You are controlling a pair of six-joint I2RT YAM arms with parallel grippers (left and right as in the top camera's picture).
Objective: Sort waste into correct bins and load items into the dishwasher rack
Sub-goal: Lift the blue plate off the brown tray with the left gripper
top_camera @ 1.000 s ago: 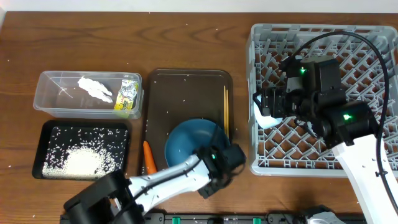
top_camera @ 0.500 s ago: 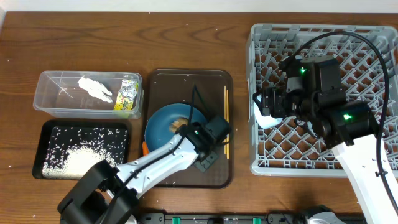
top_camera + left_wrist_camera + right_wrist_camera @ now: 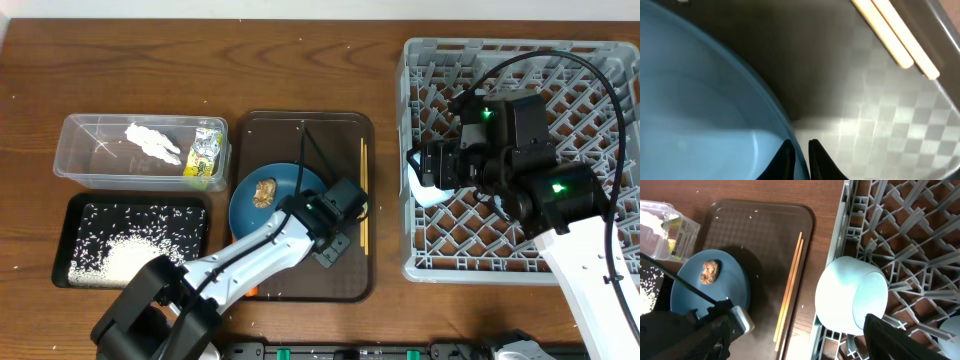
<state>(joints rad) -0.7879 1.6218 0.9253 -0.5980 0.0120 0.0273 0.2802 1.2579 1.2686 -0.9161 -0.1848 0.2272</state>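
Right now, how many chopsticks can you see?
2. Both chopsticks lie side by side on the brown tray, right of the blue plate. None looks hidden.

Left end effector (image 3: pixel 799 152) pinched (narrow gap); right end effector (image 3: pixel 799 317) splayed wide.

No text, label or number can be read.

Tray: a dark brown rectangular plastic serving tray (image 3: pixel 300 125) with rounded corners and a low raised rim, lying flat.
Tray floor: fine checkered texture, glossy, catching the light in the left wrist view (image 3: pixel 880 115).
Counter: brown wood-grain counter (image 3: pixel 300 70), grain running left to right, carrying the tray near its middle.
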